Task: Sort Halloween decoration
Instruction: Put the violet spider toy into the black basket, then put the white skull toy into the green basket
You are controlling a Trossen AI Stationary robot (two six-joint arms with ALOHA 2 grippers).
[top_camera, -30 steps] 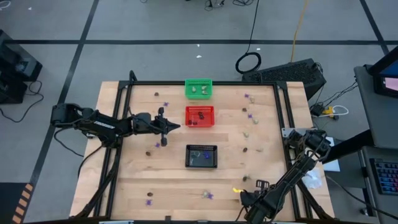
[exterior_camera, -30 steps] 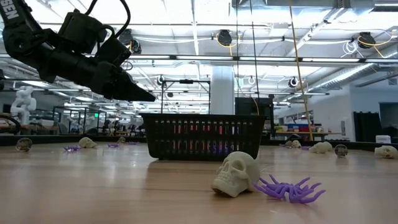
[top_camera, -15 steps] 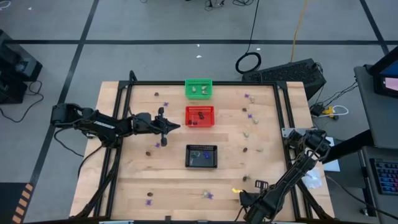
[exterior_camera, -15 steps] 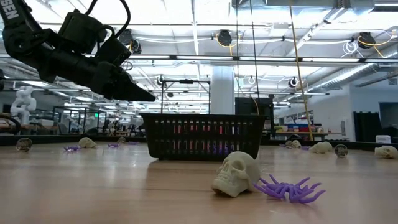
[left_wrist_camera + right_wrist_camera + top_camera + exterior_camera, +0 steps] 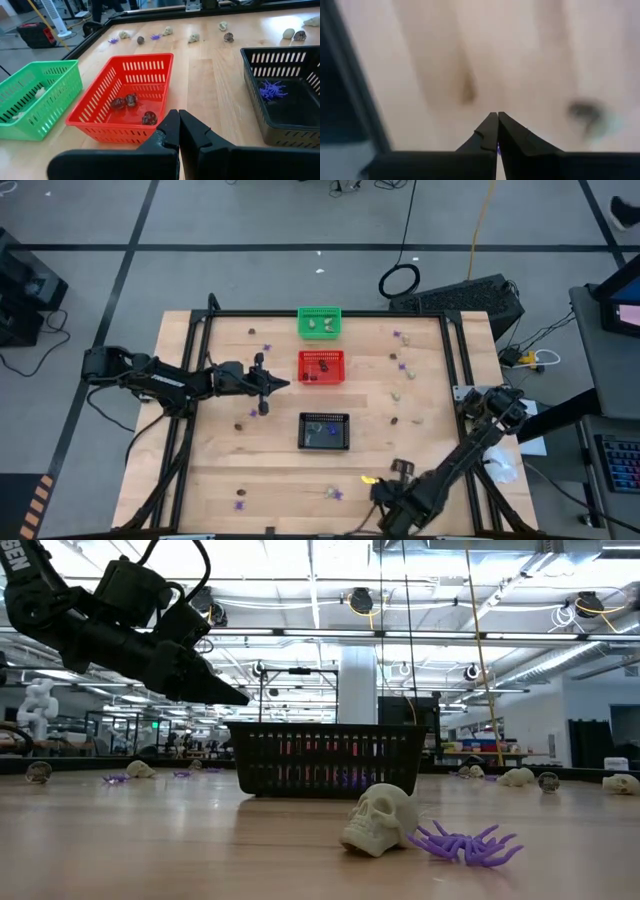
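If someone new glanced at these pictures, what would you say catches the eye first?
Probably the three mesh baskets in a row down the table's middle: green basket at the back, red basket next, black basket at the front. Up close in the low view, a cream skull lies beside a purple spider. The left gripper hovers shut beside the red basket.

Green basket [image 5: 319, 322], red basket [image 5: 321, 366], black basket [image 5: 325, 431] (aligned) on table [image 5: 210, 470].

place: robotics lab | evidence: ceiling strip lights [image 5: 300, 585], cables on floor [image 5: 400, 280]
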